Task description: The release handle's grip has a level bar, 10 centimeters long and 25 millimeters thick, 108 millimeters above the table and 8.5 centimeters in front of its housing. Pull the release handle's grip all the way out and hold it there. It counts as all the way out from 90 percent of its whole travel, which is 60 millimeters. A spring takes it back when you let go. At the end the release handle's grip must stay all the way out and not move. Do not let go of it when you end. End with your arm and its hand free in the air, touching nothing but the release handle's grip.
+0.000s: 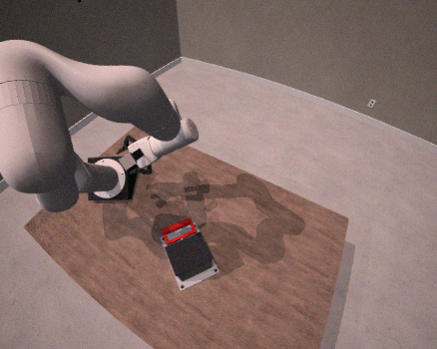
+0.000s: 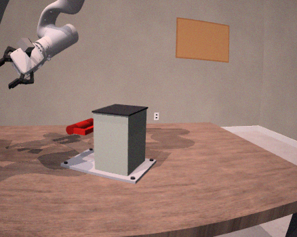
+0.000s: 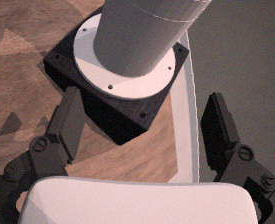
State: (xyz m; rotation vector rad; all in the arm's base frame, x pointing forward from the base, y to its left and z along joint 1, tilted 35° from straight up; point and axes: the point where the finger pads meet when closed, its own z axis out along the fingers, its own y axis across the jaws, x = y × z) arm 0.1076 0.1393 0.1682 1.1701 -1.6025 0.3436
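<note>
The release handle's red grip (image 1: 178, 227) (image 2: 79, 127) sticks out level from a grey housing with a black top (image 1: 188, 256) (image 2: 119, 142). The housing stands on a pale base plate (image 1: 213, 271) (image 2: 140, 173) bolted to the wooden table (image 1: 285, 249) (image 2: 211, 162). My gripper (image 1: 133, 161) (image 2: 5, 74) (image 3: 144, 104) is open and empty. It hangs high in the air, well away from the grip, on the side the grip points to. In the wrist view it looks down at the arm's own base, and the handle is out of that view.
The arm's base, on a black mount (image 1: 98, 195) (image 3: 61, 63), sits at the table's far edge beyond the handle. An orange board (image 2: 202, 40) hangs on the back wall.
</note>
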